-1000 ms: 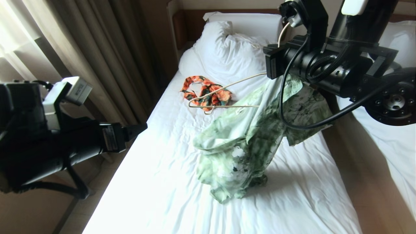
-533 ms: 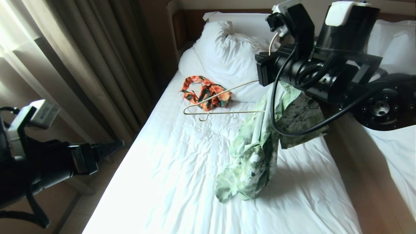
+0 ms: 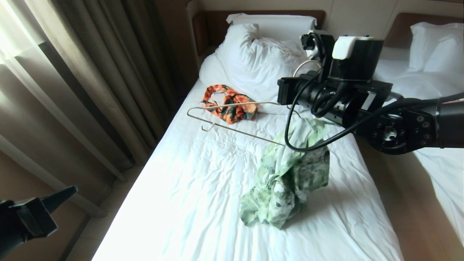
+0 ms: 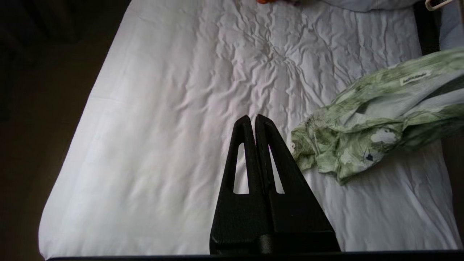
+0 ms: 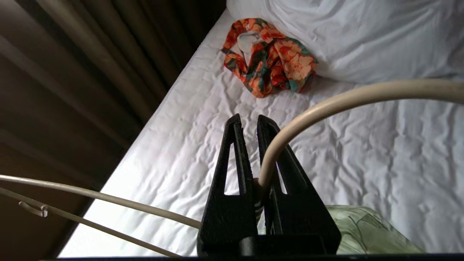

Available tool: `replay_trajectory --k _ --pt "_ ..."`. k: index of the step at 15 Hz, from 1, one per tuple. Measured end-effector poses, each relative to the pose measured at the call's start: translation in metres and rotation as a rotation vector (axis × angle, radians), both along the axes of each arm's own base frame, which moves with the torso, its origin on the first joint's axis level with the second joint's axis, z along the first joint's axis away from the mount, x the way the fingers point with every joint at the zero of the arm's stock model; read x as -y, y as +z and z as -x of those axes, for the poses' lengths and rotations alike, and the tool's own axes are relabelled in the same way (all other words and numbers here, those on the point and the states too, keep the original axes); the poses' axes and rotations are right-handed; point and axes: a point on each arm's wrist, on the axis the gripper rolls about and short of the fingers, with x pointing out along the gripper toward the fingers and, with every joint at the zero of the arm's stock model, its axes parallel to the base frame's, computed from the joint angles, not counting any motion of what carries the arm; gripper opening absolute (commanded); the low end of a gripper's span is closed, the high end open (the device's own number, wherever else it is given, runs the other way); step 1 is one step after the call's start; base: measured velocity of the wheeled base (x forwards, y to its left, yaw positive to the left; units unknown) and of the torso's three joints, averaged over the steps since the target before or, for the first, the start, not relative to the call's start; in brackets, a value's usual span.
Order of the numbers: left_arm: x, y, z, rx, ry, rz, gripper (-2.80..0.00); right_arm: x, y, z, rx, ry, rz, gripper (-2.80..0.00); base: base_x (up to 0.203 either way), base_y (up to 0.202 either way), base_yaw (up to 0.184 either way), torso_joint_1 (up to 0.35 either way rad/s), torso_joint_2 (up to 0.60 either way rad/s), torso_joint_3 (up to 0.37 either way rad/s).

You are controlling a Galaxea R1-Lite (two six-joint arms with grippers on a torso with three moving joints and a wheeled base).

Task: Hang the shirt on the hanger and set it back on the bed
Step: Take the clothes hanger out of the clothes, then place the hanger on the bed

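The right gripper (image 5: 252, 123) grasps the hanger (image 3: 232, 119) by its hook above the bed (image 3: 203, 203), fingers clamped. The shirt (image 3: 286, 181) hangs from one end only, bunched on the sheet. The left gripper (image 4: 252, 121), clenched empty, hovers aside.

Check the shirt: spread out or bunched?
Bunched: the shirt hangs crumpled off one end of the hanger, its lower folds heaped on the bed.

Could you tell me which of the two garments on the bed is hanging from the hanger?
The green and white shirt; it droops from the hanger onto the bed. The orange patterned garment lies apart near the pillow.
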Motion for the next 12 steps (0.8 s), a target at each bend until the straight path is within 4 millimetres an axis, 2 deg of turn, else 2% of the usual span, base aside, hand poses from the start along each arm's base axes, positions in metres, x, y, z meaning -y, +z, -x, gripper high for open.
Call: replay_trajectory --k 2,4,8,10,12 --pt "0.001 0.000 0.011 0.032 0.011 0.009 -2.80 -0.001 -0.018 -0.006 -0.119 -0.031 -0.113 -2.80 0.000 0.000 0.000 0.000 0.00 0.000" --pt "0.001 0.000 0.020 0.049 0.042 0.001 -2.80 -0.002 -0.037 -0.006 -0.195 -0.040 -0.118 -2.80 0.000 0.000 0.000 0.000 0.00 0.000" --pt "0.004 -0.005 0.042 0.025 0.043 0.000 -2.80 0.001 -0.077 -0.004 -0.330 -0.079 0.263 -2.80 0.000 0.000 0.000 0.000 0.00 0.000" --pt "0.005 -0.007 0.050 0.013 0.048 0.001 -2.80 0.002 -0.095 -0.014 -0.348 -0.080 0.365 -2.80 0.000 0.000 0.000 0.000 0.00 0.000" --pt "0.005 0.001 0.053 0.053 0.073 -0.011 -2.80 0.002 -0.120 -0.027 -0.383 -0.085 0.425 -2.80 0.000 0.000 0.000 0.000 0.00 0.000"
